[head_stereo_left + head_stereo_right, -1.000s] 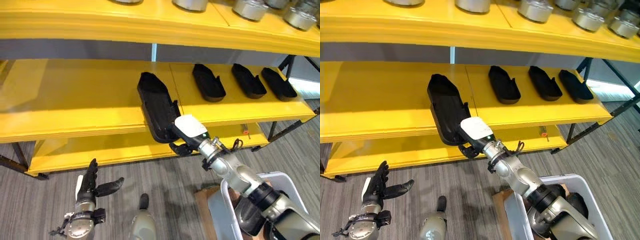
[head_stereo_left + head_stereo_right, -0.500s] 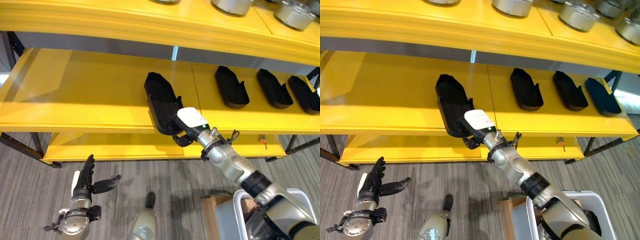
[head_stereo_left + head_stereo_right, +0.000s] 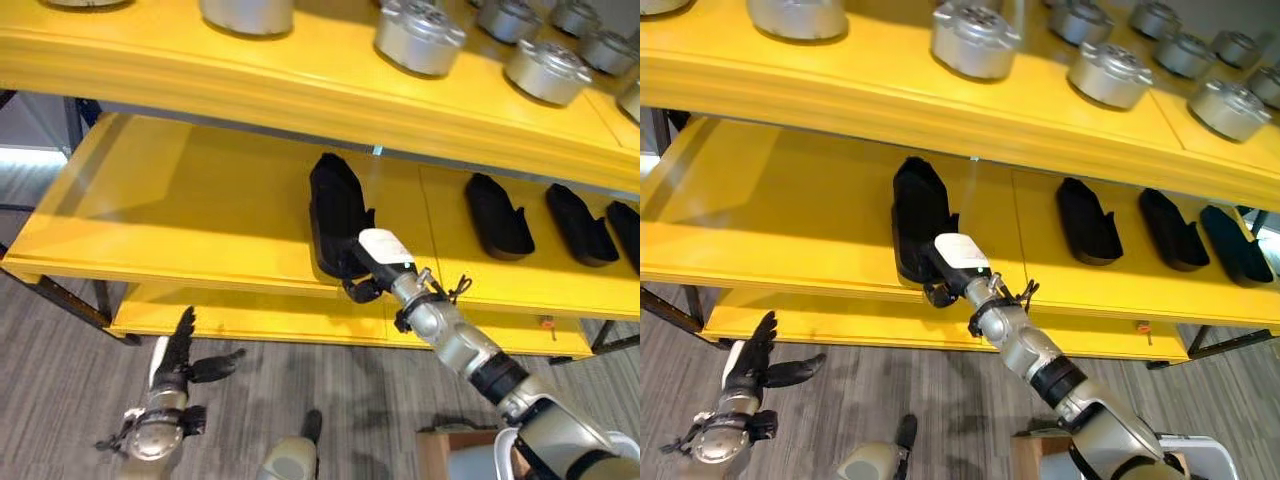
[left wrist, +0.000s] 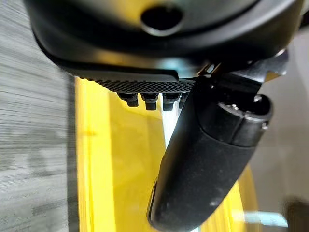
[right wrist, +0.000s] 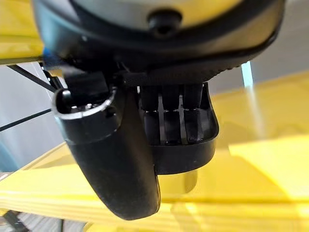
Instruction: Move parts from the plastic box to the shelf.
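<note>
Left eye view: the right hand (image 3: 372, 262) grips the near end of a black part (image 3: 335, 212) just above the yellow shelf (image 3: 180, 215); three more black parts (image 3: 498, 214) lie toward 3 o'clock; the left hand (image 3: 180, 362) hangs at 7 o'clock, fingers spread; right wrist view: fingers (image 5: 166, 121) curl round the part's rim, thumb (image 5: 116, 159) beneath.

The right arm stretches forward and up, its right hand (image 3: 372, 262) with fingers curled. The left hand (image 3: 176, 364) hangs low, fingers straight, thumb spread out sideways.
</note>
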